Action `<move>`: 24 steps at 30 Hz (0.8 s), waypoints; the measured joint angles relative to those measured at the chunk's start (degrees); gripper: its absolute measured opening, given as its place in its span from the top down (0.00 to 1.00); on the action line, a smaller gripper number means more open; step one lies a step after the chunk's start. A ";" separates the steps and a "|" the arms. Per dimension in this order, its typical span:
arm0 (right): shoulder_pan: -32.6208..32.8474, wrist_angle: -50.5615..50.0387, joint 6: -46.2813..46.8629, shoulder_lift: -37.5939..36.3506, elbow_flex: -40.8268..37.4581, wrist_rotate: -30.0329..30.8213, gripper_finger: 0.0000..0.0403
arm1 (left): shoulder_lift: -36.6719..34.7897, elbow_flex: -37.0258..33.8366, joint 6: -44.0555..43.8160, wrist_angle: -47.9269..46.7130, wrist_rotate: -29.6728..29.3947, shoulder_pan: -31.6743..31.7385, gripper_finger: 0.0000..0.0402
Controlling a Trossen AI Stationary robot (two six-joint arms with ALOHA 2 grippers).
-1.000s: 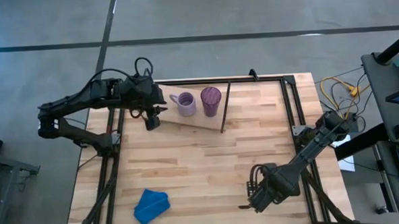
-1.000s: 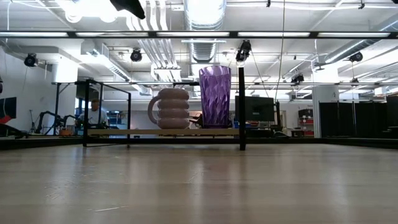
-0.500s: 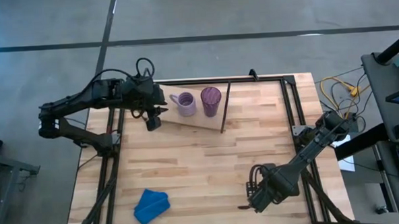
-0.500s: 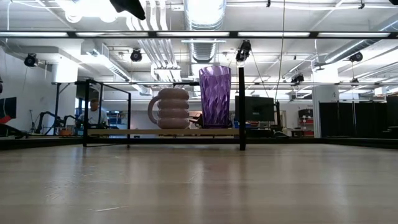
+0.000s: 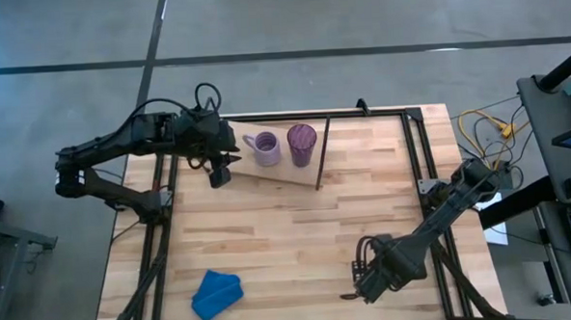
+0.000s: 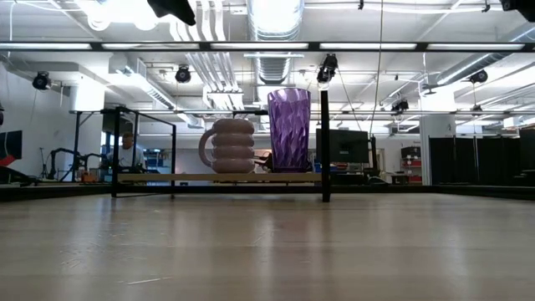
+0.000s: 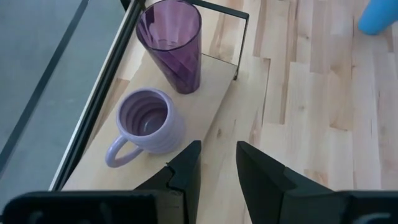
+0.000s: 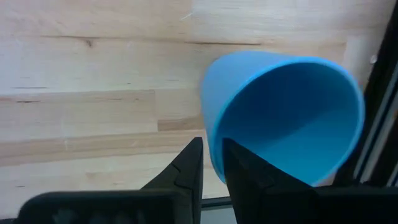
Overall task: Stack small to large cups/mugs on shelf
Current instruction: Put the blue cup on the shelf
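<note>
The right gripper point(image 8: 211, 163) sits low at the near right of the tabletop point(image 5: 299, 237), its jaws slightly parted at the rim of the blue cup point(image 8: 286, 118). The left gripper point(image 5: 220, 171) hovers at the shelf's point(image 5: 284, 172) left end, jaws slightly parted and empty. On the shelf, the lavender mug point(image 5: 265, 148) stands just beside the purple tumbler point(image 5: 302, 144).

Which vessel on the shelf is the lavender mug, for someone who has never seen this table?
Find the light-wood shelf at the table's far edge, by the left gripper. Two vessels stand on it. The lavender mug is the shorter, ribbed one with a handle, beside the taller, handleless purple tumbler.
</note>
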 joint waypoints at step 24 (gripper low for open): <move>-7.40 14.50 -47.20 -1.90 16.66 42.74 0.98 | -0.32 0.00 -4.93 -0.26 2.53 -0.04 0.78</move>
